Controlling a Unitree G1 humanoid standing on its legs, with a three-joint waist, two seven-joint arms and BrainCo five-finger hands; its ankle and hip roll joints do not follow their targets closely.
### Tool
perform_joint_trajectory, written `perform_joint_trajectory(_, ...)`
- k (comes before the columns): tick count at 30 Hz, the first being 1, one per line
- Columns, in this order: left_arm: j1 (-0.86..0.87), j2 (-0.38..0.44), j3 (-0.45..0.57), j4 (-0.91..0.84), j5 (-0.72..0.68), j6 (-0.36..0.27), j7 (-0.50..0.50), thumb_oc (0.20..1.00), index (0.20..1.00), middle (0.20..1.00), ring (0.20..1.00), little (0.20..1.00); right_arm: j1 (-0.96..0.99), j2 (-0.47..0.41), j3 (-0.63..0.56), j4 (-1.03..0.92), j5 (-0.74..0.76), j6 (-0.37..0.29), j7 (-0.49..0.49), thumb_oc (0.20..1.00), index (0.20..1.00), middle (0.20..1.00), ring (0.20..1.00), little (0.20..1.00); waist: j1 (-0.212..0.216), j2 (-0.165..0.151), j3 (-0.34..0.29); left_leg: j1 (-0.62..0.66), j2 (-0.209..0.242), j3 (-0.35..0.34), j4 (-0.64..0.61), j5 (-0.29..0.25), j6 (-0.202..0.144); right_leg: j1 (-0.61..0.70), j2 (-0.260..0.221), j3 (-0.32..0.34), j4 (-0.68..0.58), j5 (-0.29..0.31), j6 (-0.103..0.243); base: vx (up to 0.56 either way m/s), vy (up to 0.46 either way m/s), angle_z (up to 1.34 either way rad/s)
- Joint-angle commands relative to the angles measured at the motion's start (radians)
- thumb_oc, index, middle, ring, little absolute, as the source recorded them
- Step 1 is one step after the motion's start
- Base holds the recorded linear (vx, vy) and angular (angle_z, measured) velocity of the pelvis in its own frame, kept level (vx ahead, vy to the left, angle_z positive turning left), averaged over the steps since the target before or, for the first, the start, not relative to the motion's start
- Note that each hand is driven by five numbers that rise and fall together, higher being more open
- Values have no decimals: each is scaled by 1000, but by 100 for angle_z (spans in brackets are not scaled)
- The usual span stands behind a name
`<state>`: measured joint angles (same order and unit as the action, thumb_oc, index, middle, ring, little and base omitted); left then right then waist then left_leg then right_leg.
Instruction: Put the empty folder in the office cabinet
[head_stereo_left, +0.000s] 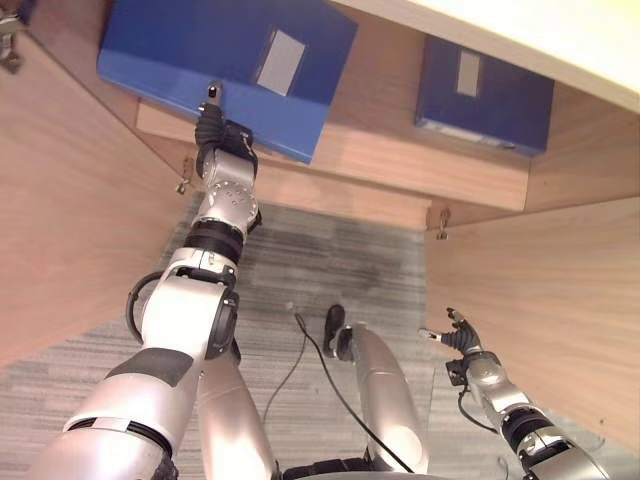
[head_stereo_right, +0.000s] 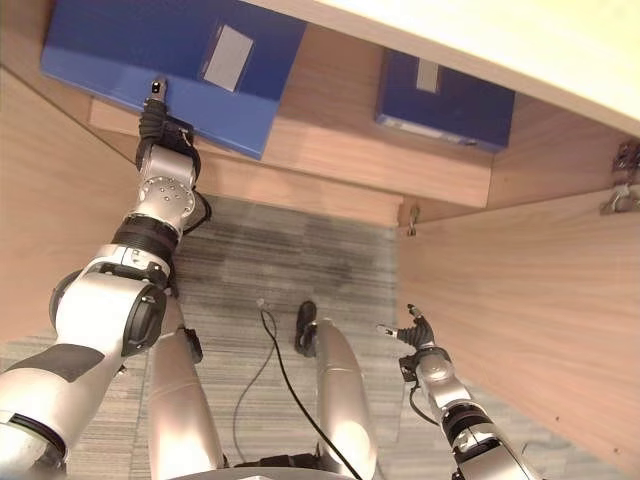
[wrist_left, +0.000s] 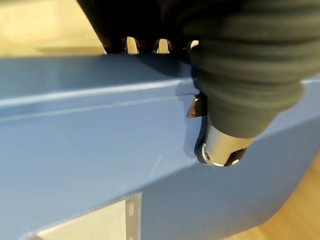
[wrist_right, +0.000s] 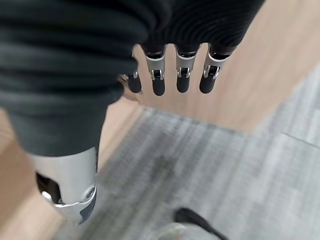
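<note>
A large blue folder (head_stereo_left: 190, 50) with a pale label lies tilted at the left of the open wooden cabinet (head_stereo_left: 400, 165), part of it past the shelf's front edge. My left hand (head_stereo_left: 222, 140) is raised to its near edge. The thumb (wrist_left: 220, 145) presses on the folder's blue face (wrist_left: 100, 150) while the fingers curl over its near edge, so the hand is shut on it. My right hand (head_stereo_right: 418, 335) hangs low at the right above the carpet, fingers (wrist_right: 158, 80) straight, holding nothing.
A second, darker blue folder (head_stereo_left: 485, 95) lies flat inside the cabinet at the right. Open wooden doors flank the opening: the left door (head_stereo_left: 70, 230) and the right door (head_stereo_left: 550, 300). Grey carpet (head_stereo_left: 330, 270) lies below.
</note>
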<state>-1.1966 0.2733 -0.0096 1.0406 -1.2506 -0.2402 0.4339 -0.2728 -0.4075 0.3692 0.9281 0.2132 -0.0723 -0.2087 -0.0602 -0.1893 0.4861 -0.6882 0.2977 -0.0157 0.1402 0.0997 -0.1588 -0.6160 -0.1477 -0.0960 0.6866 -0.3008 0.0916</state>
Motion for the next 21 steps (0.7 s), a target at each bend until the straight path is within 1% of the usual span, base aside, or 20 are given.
perform_joint_trajectory(1, -78, 137, 32, -42, -13, -92, -18, 200, 200, 200, 200, 200, 72, 12, -15, 1, -2, 5, -30, 1000, 1000, 1000, 1000, 1000, 11, -24, -32, -27, 24, 3, 10, 107, -40, 196, -49, 16, -118, 0, 107, 234, 224, -73)
perform_joint_trajectory(2, -81, 137, 24, -39, -12, -87, -24, 200, 200, 200, 200, 200, 73, 22, -17, 0, -2, 5, -27, 1000, 1000, 1000, 1000, 1000, 8, -29, -49, -41, 11, -1, 31, 106, -36, 203, -56, 20, -152, 27, 115, 300, 139, -19)
perform_joint_trajectory(3, -83, 147, 15, -34, -6, -80, -28, 200, 200, 200, 200, 200, 73, 37, -5, 0, -12, 8, -16, 1000, 1000, 1000, 1000, 1000, 3, -44, -76, -57, -6, -9, 58, 84, -33, 232, -69, 28, -218, 77, 132, 225, 118, 13)
perform_joint_trajectory(4, -82, 148, 14, -33, -6, -79, -28, 200, 200, 200, 200, 200, 73, 39, -4, 0, -13, 8, -16, 1000, 1000, 1000, 1000, 1000, 1, -45, -79, -60, -7, -9, 61, 81, -31, 234, -69, 27, -226, 82, 134, 209, 94, 27)
perform_joint_trajectory(5, -90, 145, 12, -31, -1, -80, -30, 200, 200, 200, 200, 200, 67, 44, 5, 6, -18, 8, -10, 1000, 1000, 1000, 1000, 1000, 1, -52, -93, -72, -19, -14, 75, 69, -29, 251, -78, 30, -260, 117, 144, 211, 63, 24)
perform_joint_trajectory(6, -100, 134, 2, -38, -6, -82, -41, 200, 200, 200, 200, 200, 58, 51, 15, 5, -23, 6, -5, 1000, 1000, 1000, 1000, 1000, 1, -58, -111, -88, -41, -17, 106, 34, -20, 287, -103, 32, -320, 186, 163, 212, 67, 10)
perform_joint_trajectory(7, -100, 134, 1, -38, -7, -82, -42, 200, 200, 200, 200, 200, 58, 52, 15, 5, -23, 6, -6, 1000, 1000, 1000, 1000, 1000, 0, -58, -112, -91, -43, -18, 112, 29, -17, 293, -104, 29, -330, 192, 166, 214, 84, 8)
perform_joint_trajectory(8, -101, 131, 2, -46, -10, -84, -45, 200, 200, 200, 200, 200, 57, 57, 10, 6, -19, 4, -7, 1000, 1000, 1000, 1000, 1000, -1, -60, -117, -94, -56, -18, 126, 10, -9, 303, -118, 37, -330, 244, 170, 119, 101, 16)
perform_joint_trajectory(10, -118, 131, -12, -66, -25, -97, -44, 200, 200, 200, 200, 200, 33, 64, -2, 11, -2, 3, -16, 1000, 1000, 1000, 1000, 1000, -13, -59, -107, -83, -86, -17, 138, -27, 16, 266, -141, 63, -282, 376, 166, 133, 237, 19)
perform_joint_trajectory(11, -140, 146, -23, -83, -26, -108, -36, 200, 200, 200, 200, 200, 2, 68, 14, 16, -1, 7, -20, 1000, 1000, 1000, 1000, 1000, -24, -57, -86, -64, -93, -17, 132, -39, 36, 191, -137, 95, -180, 472, 161, 127, 349, 13)
perform_joint_trajectory(12, -143, 166, -24, -86, -23, -105, -38, 200, 200, 200, 200, 200, -2, 68, 25, 11, -8, 7, -17, 1000, 1000, 1000, 1000, 1000, -31, -49, -75, -39, -87, -21, 124, -46, 48, 162, -131, 98, -127, 496, 161, 123, 313, 13)
perform_joint_trajectory(13, -147, 184, -21, -84, -21, -101, -39, 200, 200, 200, 200, 200, -6, 72, 32, 11, -10, 4, -15, 1000, 1000, 1000, 1000, 1000, -30, -45, -69, -17, -77, -19, 110, -50, 54, 142, -115, 97, -97, 500, 168, 302, 293, -1)
perform_joint_trajectory(14, -154, 190, -3, -68, -33, -102, -32, 200, 200, 200, 200, 200, -5, 82, 26, 11, 0, -1, -23, 1000, 1000, 1000, 1000, 1000, -38, -32, -60, 46, -85, -32, 84, -92, 60, 82, -67, 92, -46, 427, 170, 224, 179, -10)
perform_joint_trajectory(15, -156, 190, -2, -67, -34, -102, -33, 200, 200, 200, 200, 200, -6, 81, 26, 10, 0, -1, -24, 1000, 1000, 1000, 1000, 1000, -38, -31, -58, 46, -84, -31, 82, -86, 61, 80, -67, 91, -43, 428, 170, 296, 186, -17)
perform_joint_trajectory(16, -169, 184, 0, -64, -40, -104, -34, 200, 200, 200, 200, 200, -5, 86, 28, 6, 11, -6, -28, 1000, 1000, 1000, 1000, 1000, -49, -33, -52, 72, -98, -26, 73, -100, 61, 48, -33, 79, -67, 371, 165, 170, 86, 2)
perform_joint_trajectory(17, -182, 176, -5, -59, -39, -104, -38, 200, 200, 200, 200, 200, -7, 87, 34, 5, 19, -11, -29, 1000, 1000, 1000, 1000, 1000, -58, -37, -42, 90, -113, -21, 61, -105, 61, 31, -7, 64, -106, 326, 161, 200, 92, 10)
perform_joint_trajectory(18, -186, 171, -9, -60, -30, -105, -44, 200, 200, 200, 200, 200, -8, 92, 45, 8, 23, -17, -30, 1000, 1000, 1000, 1000, 1000, -65, -45, -22, 105, -128, -3, 61, -99, 63, 17, 7, 18, -193, 302, 145, 327, -5, 4)
perform_joint_trajectory(19, -185, 158, -14, -57, -15, -101, -54, 200, 200, 200, 200, 200, -28, 93, 60, 15, 19, -18, -32, 1000, 1000, 1000, 1000, 1000, -78, -57, -3, 157, -167, 11, 62, -161, 57, -38, 16, -48, -335, 314, 157, 198, -10, 7)
perform_joint_trajectory(20, -186, 160, -13, -56, -13, -101, -55, 200, 200, 200, 200, 200, -34, 95, 62, 20, 20, -19, -32, 1000, 1000, 1000, 1000, 1000, -80, -58, 6, 151, -169, 17, 71, -153, 61, -21, 13, -67, -367, 338, 154, 271, -72, -1)
perform_joint_trajectory(21, -179, 165, -8, -28, 3, -90, -56, 200, 200, 200, 200, 200, -34, 82, 71, 32, 11, -16, -37, 1000, 1000, 1000, 1000, 1000, -85, -62, 25, 157, -186, 18, 95, -177, 64, -2, 11, -89, -441, 359, 158, 85, -57, 19)
